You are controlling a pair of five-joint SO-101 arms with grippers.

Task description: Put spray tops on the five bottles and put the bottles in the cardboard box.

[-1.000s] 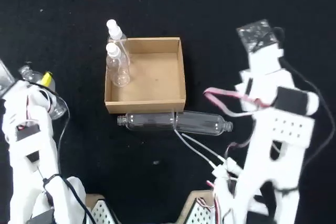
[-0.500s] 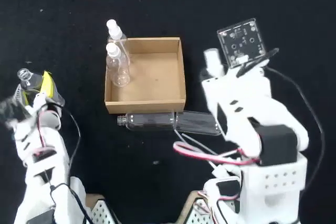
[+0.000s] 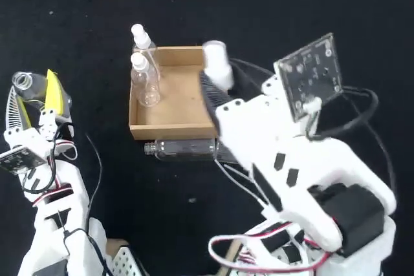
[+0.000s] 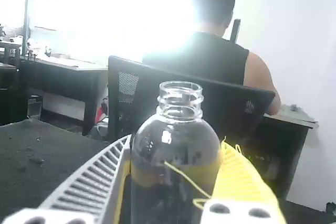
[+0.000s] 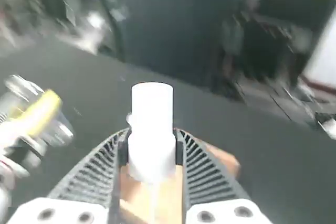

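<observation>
My left gripper stands at the table's left side, shut on an uncapped clear bottle held upright; its open neck rises between the grey and yellow fingers. My right gripper hangs over the cardboard box, shut on a white spray top that stands upright between its ribbed fingers. Two capped bottles stand at the box's far left corner. Two uncapped bottles lie end to end in front of the box, partly hidden by the right arm.
A black cloth covers the table. Thin white dip tubes trail from under the right arm in front of the lying bottles. The left arm's gripper and bottle show beyond the spray top in the right wrist view.
My right arm swung left from the table's right side to above the box, carrying the spray top. My left gripper lifted its bottle and tilted it upright.
</observation>
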